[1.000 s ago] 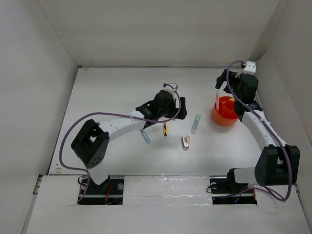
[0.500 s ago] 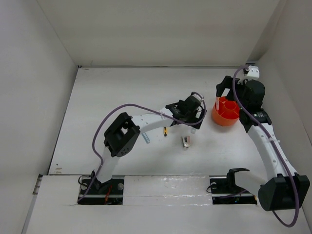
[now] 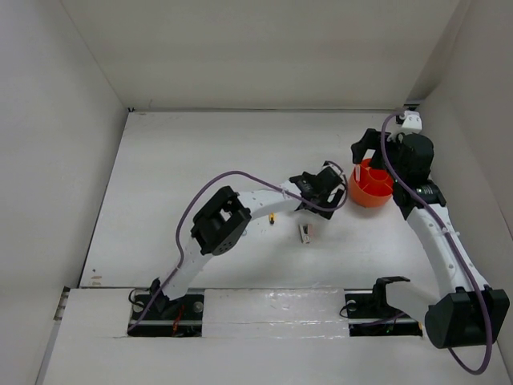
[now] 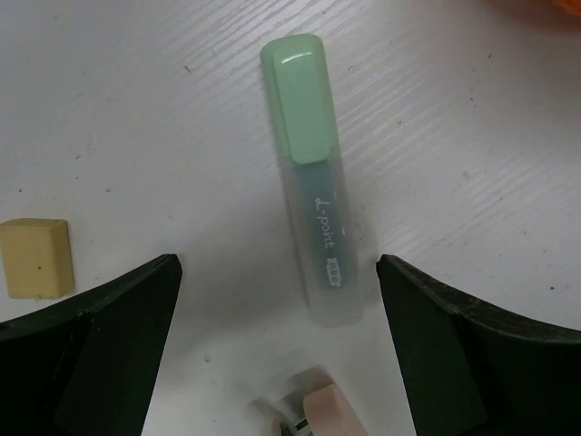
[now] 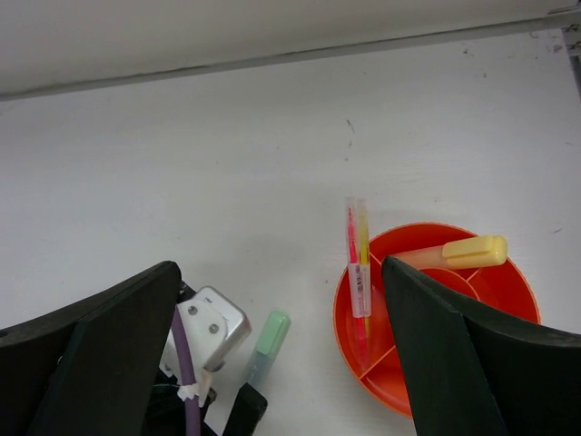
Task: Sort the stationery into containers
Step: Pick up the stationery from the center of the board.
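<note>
White panels box in a white, faintly scuffed tabletop, and the light is even, so nothing hides the targets.

The step in hand looks like the pick of the pale green-capped highlighter with a clear barrel. It lies flat near the round orange plastic tub with inner dividers. The left gripper hangs over it with its fingers spread wide, one on each side of the barrel's near end, touching nothing.

To do this well, I would centre first: the barrel sits closer to the right-hand finger, so closing from here would push it sideways. The pinch should fall across the clear barrel, not the cap. The small grey-pink piece lies just beside the barrel's end and could be caught in the pinch. The tan eraser cube is well off to the side. The smooth plastic may slip, so lift level.

The right gripper is also spread and empty, above the tub. One compartment holds upright thin pink and yellow pens, and a pale yellow highlighter leans across another. A short yellow-black pen waits on the tabletop.
</note>
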